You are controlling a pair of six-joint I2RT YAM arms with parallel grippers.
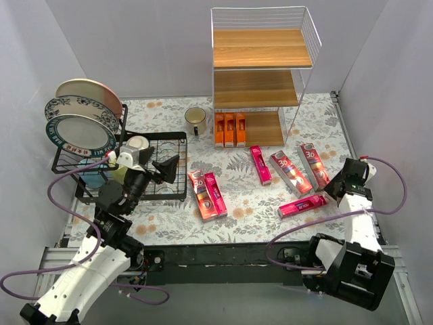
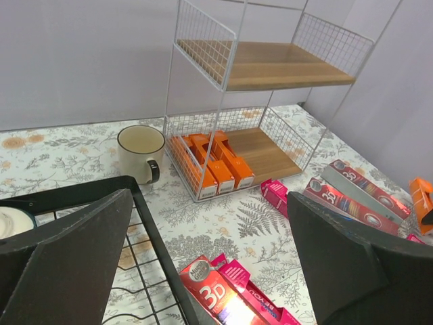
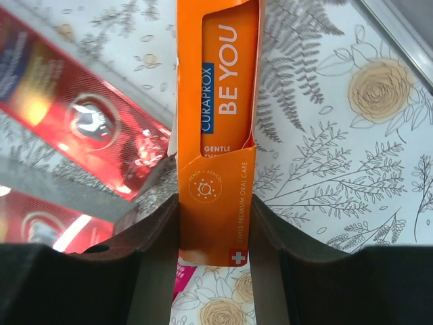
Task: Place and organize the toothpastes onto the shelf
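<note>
Three slim orange cartons are shelved; a fourth carton is pinched by the right gripper; the left gripper is spread wide.

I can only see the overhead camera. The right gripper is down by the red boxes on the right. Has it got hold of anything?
Observer: Yes. The right wrist view shows the right gripper with a finger pressed on each long side of an orange carton.
Operator: Which end is it holding?
Observer: The end with a small white cross on red. The "CURAPROX BE YOU" print runs away from the fingers.
Operator: And the left one?
Observer: In the left wrist view, the left gripper is open with nothing between its fingers, above the black dish rack.
</note>
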